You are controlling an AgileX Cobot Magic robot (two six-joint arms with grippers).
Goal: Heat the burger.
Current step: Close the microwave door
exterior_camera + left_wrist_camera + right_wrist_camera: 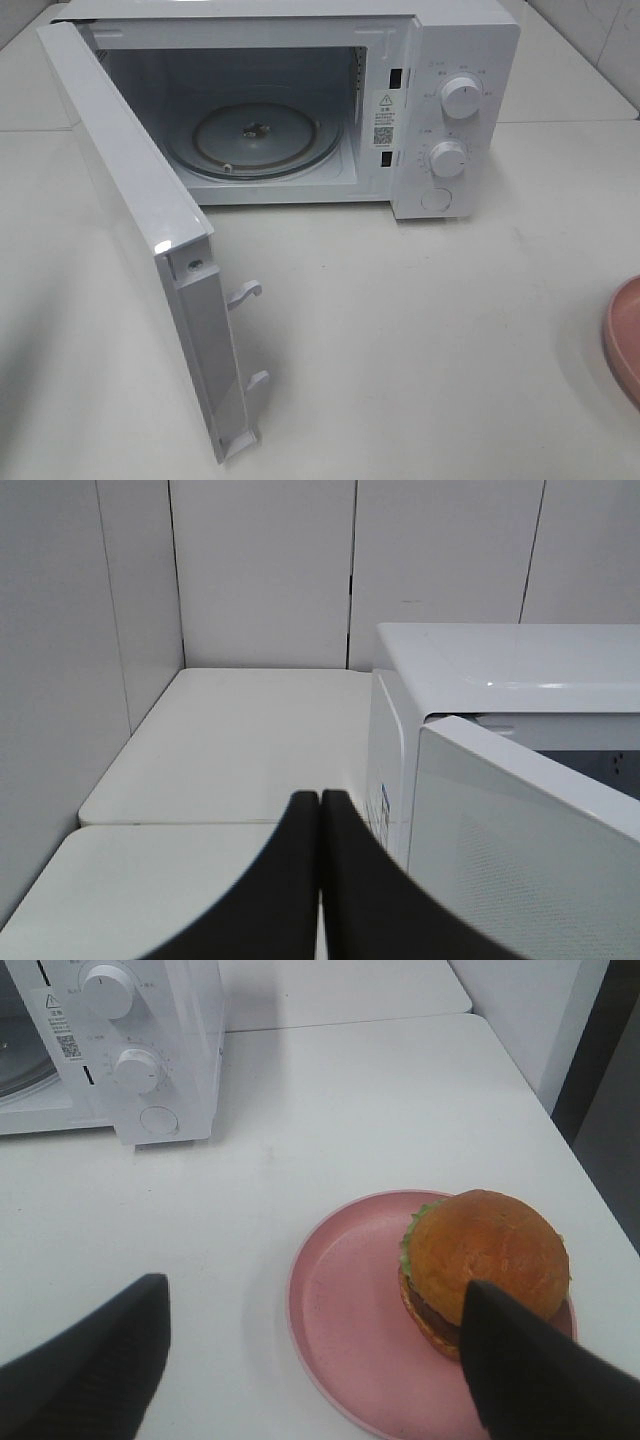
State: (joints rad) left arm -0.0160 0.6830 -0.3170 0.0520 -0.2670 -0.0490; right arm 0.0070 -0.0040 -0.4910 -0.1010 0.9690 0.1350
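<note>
You are looking at a white microwave [300,100] that sits on a white table [400,330]. Its door [140,230] hangs wide open, swung out to the left side in the high view. Inside you can see the round glass plate [253,138], and nothing lies on it. On the front of the microwave there are two round knobs, the top knob [460,97] and the lower knob [448,157], with a round button [437,198] just under them.

The burger [482,1268] is not in the microwave yet. It sits on the pink plate [345,1310], on the side of the plate away from the microwave. The plate rests on the table, well apart from the microwave. In the high view you only see a bit of the plate's pink rim at the right edge — the burger itself does not show there.

Your right gripper [315,1360] hangs above the plate with its two dark fingers [90,1360] spread wide. One finger is near the burger, but you cannot tell if it touches. It holds nothing.

Your left gripper [320,880] is near the front left corner of the microwave, by the open door. Its fingers [275,890] are pressed together — nothing is between them
</note>
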